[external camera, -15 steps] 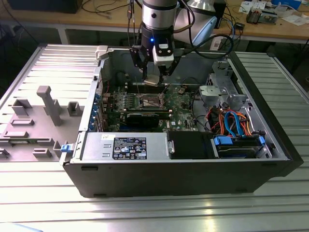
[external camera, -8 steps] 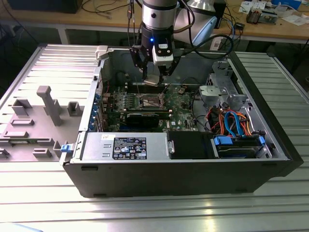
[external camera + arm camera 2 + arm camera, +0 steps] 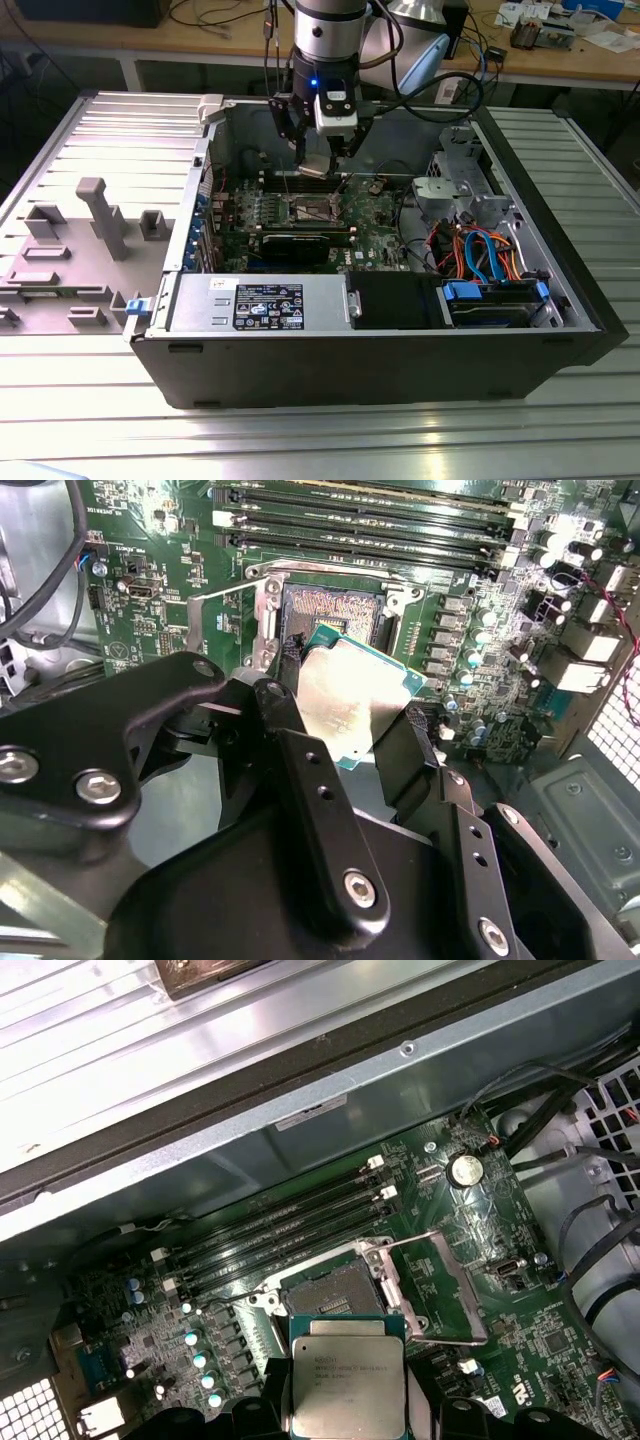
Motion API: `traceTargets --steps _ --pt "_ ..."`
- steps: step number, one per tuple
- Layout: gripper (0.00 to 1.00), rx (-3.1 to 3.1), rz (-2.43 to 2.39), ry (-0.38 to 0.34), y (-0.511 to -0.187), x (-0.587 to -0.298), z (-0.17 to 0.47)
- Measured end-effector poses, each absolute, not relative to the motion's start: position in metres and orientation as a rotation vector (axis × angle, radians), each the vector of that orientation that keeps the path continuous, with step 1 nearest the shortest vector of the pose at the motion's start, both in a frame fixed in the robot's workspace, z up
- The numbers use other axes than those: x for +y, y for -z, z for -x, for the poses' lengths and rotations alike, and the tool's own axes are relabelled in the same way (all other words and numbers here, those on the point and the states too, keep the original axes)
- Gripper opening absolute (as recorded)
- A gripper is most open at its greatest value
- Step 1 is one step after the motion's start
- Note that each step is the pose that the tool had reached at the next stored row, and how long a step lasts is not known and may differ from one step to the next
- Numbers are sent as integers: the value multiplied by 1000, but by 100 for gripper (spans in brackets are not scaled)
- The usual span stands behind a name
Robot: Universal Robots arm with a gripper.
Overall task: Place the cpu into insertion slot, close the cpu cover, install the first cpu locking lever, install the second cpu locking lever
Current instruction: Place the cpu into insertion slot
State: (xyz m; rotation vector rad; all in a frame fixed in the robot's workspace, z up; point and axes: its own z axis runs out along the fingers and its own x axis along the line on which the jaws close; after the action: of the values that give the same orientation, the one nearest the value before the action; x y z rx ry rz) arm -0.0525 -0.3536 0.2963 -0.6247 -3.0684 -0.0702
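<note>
Close above the insertion slot (image 3: 335, 1298), a small square socket with a brownish-gold centre and a silver metal rim, hangs the cpu (image 3: 347, 1385), a small flat square chip with a silver-grey metal top and a green edge. It is not seated. In both wrist views the socket's contact field lies bare and the chip is apart from it, a little tilted in the second wrist view. Whether it stands squarely over the socket cannot be told.

The black metal claw (image 3: 355, 705) is clamped on the cpu, its fingers (image 3: 418, 742) pressing on opposite edges of the chip.

Just beside the insertion slot, the cpu cover (image 3: 461, 1285), a thin silver metal frame plate with a square window, is swung open and away from the socket. I cannot make out the two locking levers with certainty.

As I judge it, the work is in its first step and no step is finished. The chip is not yet in the socket, the cover is not yet shut, and neither lever is fastened.

Long black memory slots (image 3: 290, 1225) run along one side of the insertion slot, and the green circuit board (image 3: 480, 1215) rings it. All of this lies inside the open dark grey computer case (image 3: 350, 370), which rests on the ribbed aluminium bench (image 3: 320, 440).
</note>
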Motion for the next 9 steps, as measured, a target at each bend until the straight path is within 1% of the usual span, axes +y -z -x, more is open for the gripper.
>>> traceTargets --steps 9 --pt "55 -3064 648 70 -296 -354 52"
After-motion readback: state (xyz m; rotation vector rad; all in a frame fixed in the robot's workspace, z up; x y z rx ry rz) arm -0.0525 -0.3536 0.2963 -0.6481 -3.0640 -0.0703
